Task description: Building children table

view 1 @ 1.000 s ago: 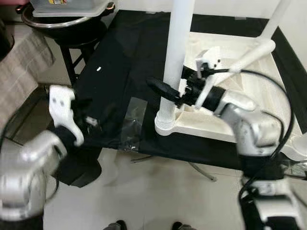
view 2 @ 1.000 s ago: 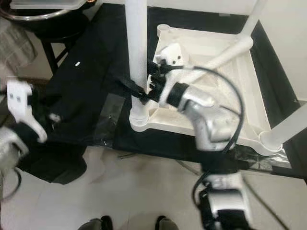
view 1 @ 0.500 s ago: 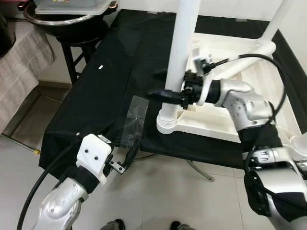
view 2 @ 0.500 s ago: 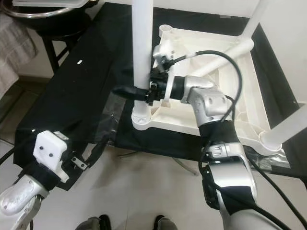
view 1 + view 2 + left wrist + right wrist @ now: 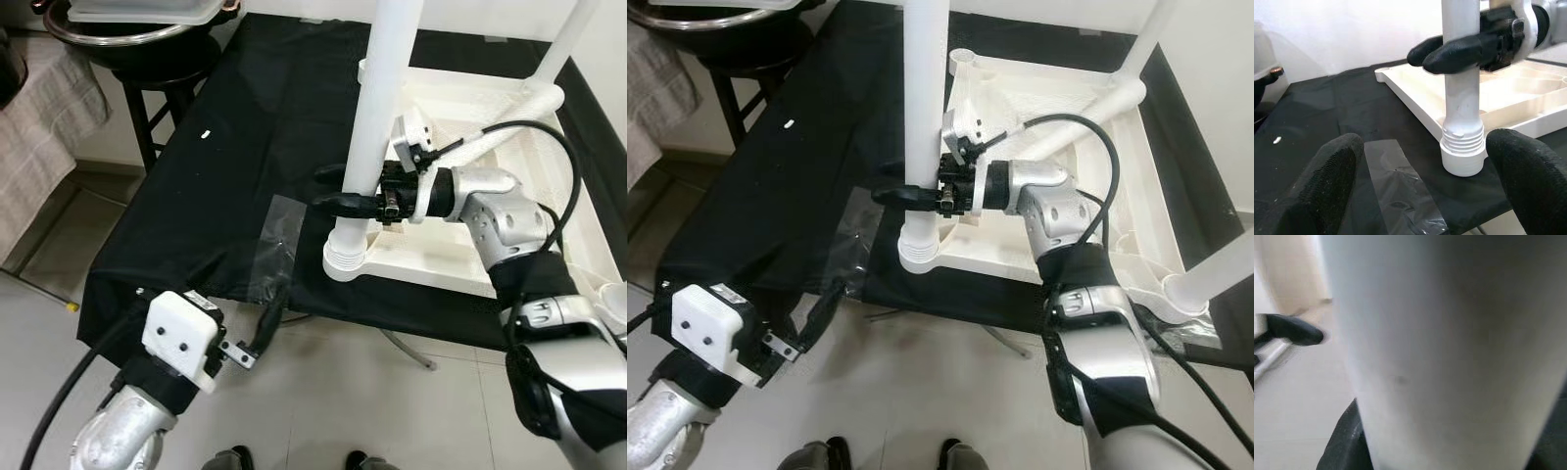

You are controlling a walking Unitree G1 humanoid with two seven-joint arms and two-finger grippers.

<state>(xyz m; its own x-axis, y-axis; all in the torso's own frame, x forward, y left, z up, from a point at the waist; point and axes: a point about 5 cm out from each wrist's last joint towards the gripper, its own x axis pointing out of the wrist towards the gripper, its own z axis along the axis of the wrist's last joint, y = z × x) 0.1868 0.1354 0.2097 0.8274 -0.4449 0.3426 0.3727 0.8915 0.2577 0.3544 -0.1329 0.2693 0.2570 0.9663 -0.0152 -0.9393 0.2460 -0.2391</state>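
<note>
Right gripper (image 5: pixel 338 199) jaws clamped on upright white leg (image 5: pixel 377 127), frame centre; left gripper (image 5: pixel 266 323) jaws apart, lower left

The upright table leg (image 5: pixel 384 117) looks like smooth white plastic with a soft sheen, ribbed where it meets the upturned tabletop (image 5: pixel 470 250), which is the same creamy moulded plastic. Under them lies a matt black cloth (image 5: pixel 235 166) patched with glossy clear tape (image 5: pixel 272 245). The left gripper's fingers (image 5: pixel 1334 181) are black and finely pebbled; the arms (image 5: pixel 509 211) are brushed silver metal
</note>
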